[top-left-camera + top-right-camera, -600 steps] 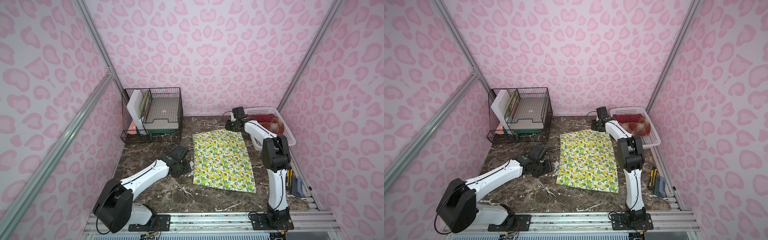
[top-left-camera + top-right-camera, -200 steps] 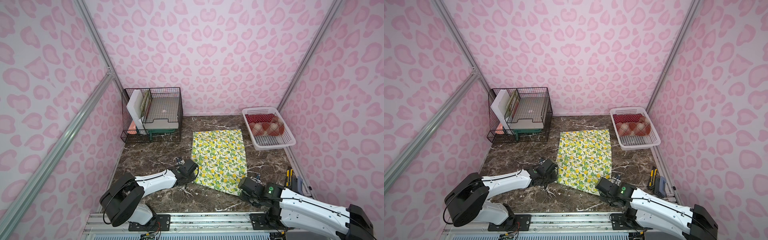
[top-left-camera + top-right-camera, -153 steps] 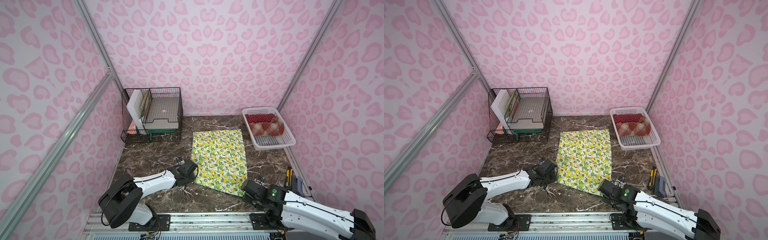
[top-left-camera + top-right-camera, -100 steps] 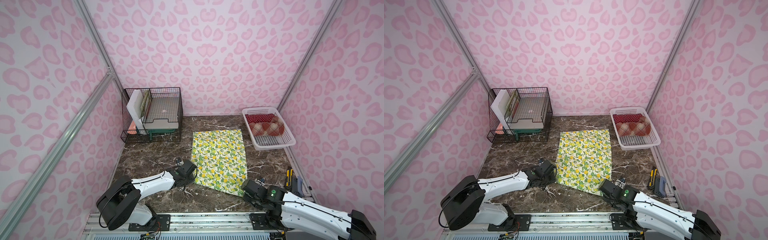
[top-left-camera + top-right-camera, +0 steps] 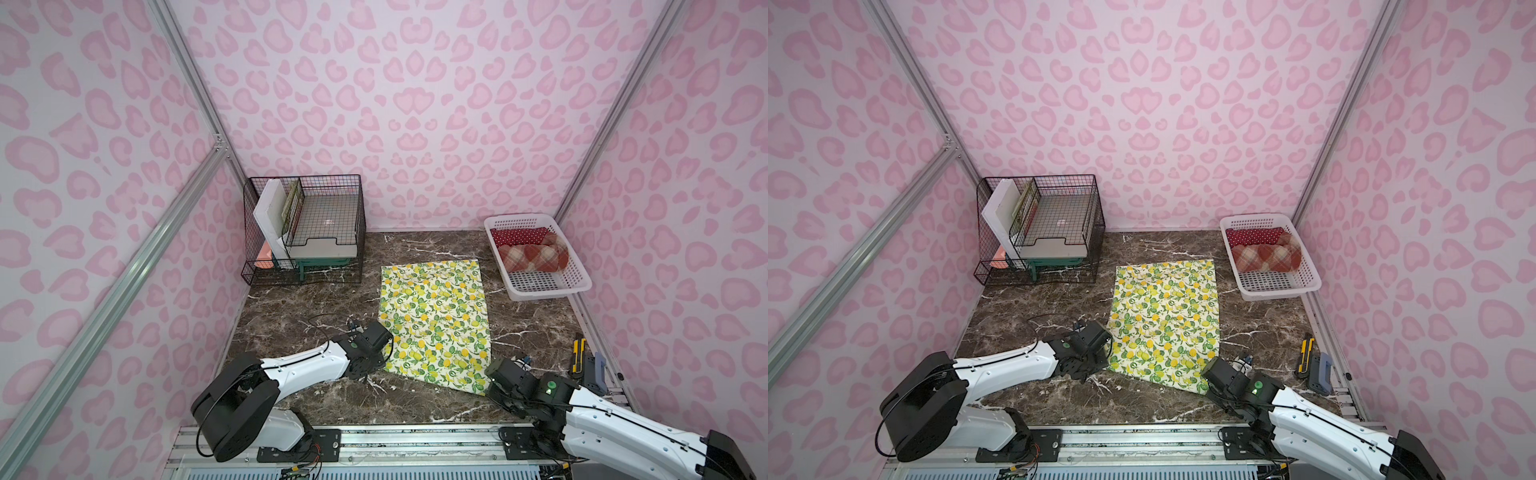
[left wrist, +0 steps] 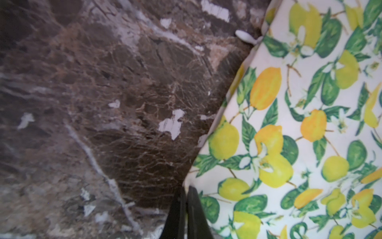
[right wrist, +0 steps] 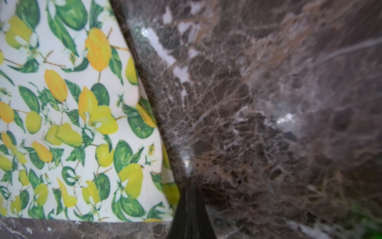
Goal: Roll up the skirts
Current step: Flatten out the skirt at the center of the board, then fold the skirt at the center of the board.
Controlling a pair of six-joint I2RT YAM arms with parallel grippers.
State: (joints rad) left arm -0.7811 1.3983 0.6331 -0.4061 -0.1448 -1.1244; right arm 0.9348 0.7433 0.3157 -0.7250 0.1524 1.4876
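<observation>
I keep the left pincer and right pincer clenched on the lemon skirt at its near corners, so it should roll evenly.

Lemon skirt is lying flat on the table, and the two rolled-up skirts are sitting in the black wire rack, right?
Not quite. The lemon skirt does lie flat on the table, but the rolled dotted skirt and plaid skirt sit in the white basket. Both top views show it.
</observation>
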